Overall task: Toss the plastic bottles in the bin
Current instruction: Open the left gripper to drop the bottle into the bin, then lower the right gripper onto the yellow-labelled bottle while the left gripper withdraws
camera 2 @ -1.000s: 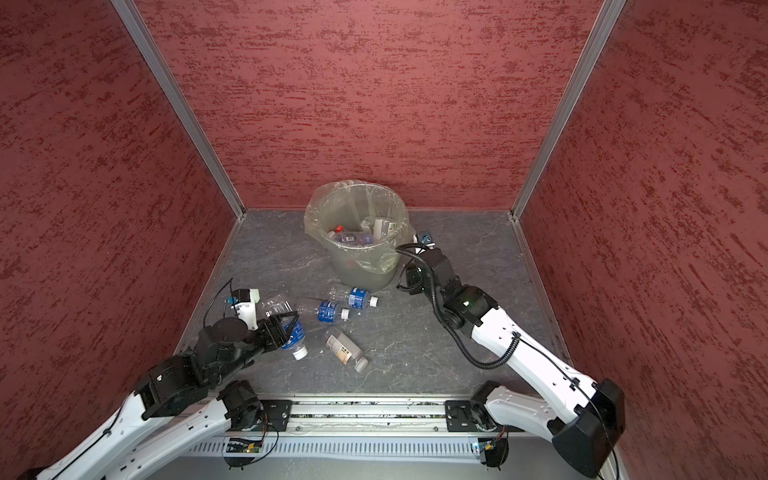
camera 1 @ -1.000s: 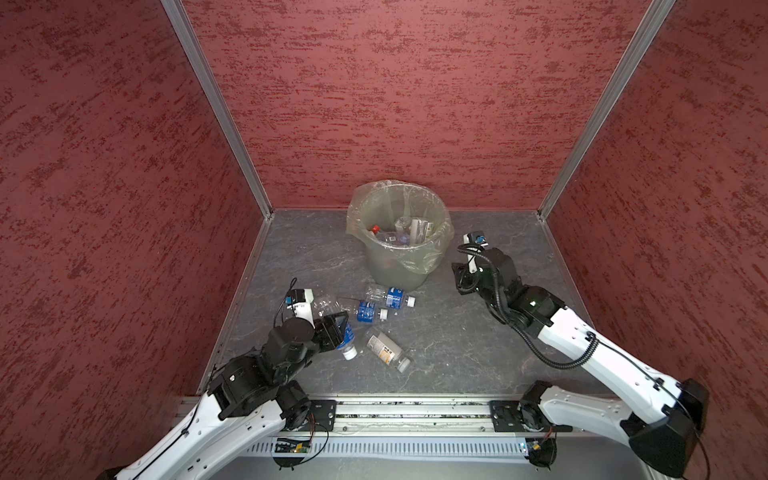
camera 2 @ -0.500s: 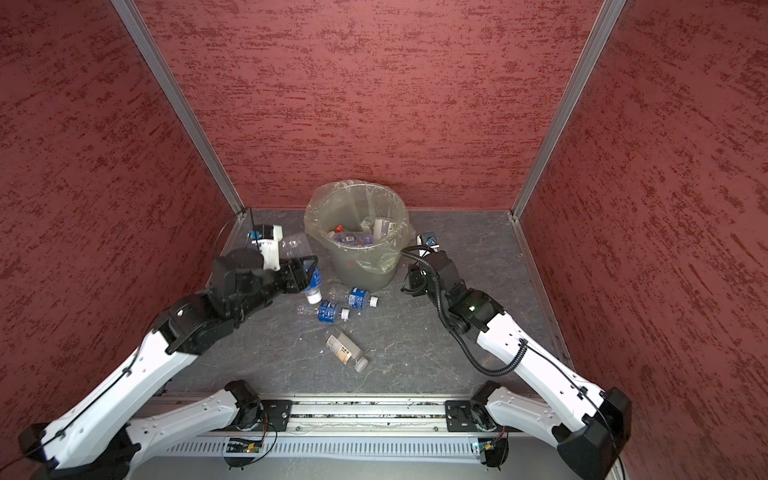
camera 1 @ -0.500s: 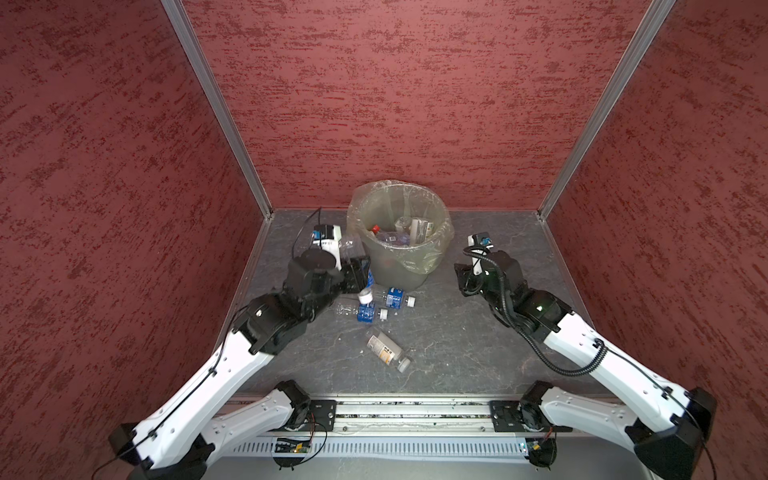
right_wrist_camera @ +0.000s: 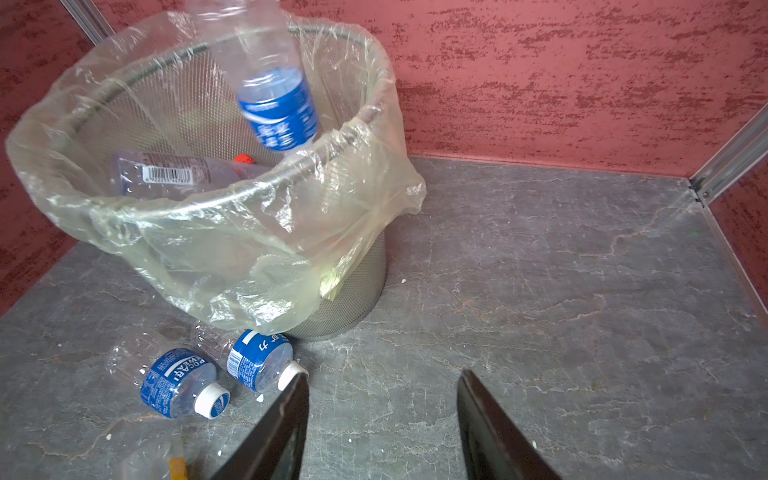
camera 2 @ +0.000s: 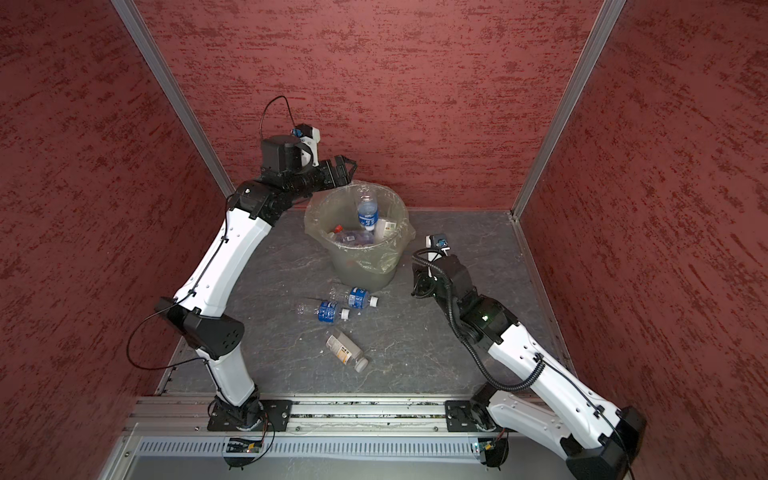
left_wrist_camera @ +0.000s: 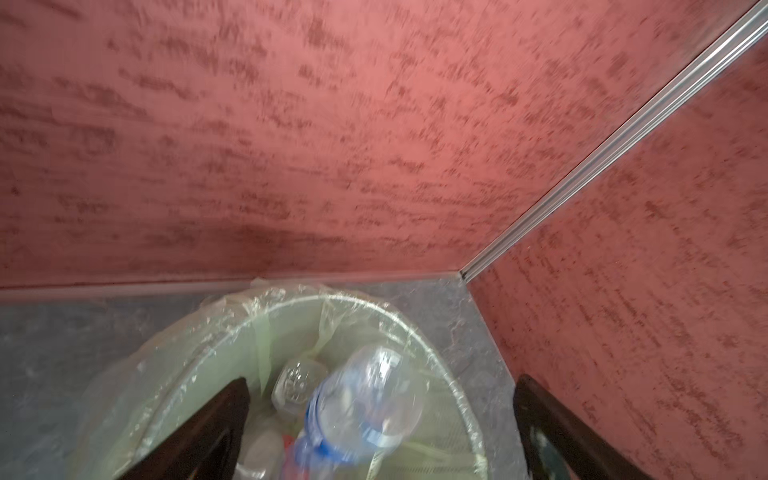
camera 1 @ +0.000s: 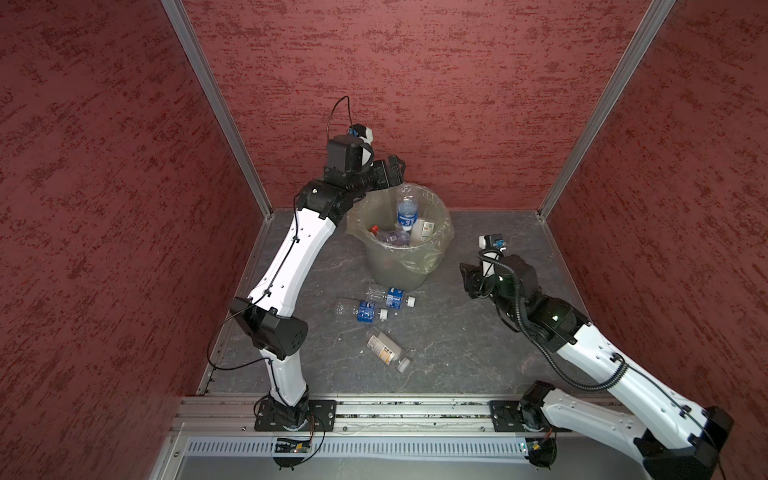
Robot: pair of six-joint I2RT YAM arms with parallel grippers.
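Observation:
The bin (camera 1: 399, 266) (camera 2: 361, 270) stands at the back middle, its liner bag over the rim, with several plastic bottles (camera 1: 390, 237) inside. My left gripper (camera 1: 397, 166) (left_wrist_camera: 382, 380) hangs open above its far left rim. A blue-labelled bottle (camera 1: 406, 210) (right_wrist_camera: 274, 104) drops free, cap down, into the bin's mouth. Two blue-labelled bottles (camera 1: 388, 296) (camera 1: 361, 309) lie on the floor before the bin, and a white-and-orange one (camera 1: 386, 347) lies nearer the front. My right gripper (camera 1: 467, 278) (right_wrist_camera: 384, 372) is raised to the right of the bin, open and empty.
Red textured walls close in the back and both sides, with aluminium posts (camera 1: 216, 104) (camera 1: 594, 104) at the corners. The grey stone-look floor (camera 1: 457, 332) runs to the metal rail (camera 1: 395, 411) at the front that carries both arm bases.
My left arm carried a blue-labelled bottle up from the floor to above the bin, then opened and let it go. My right gripper drew back very slightly from the bin and widened a little.

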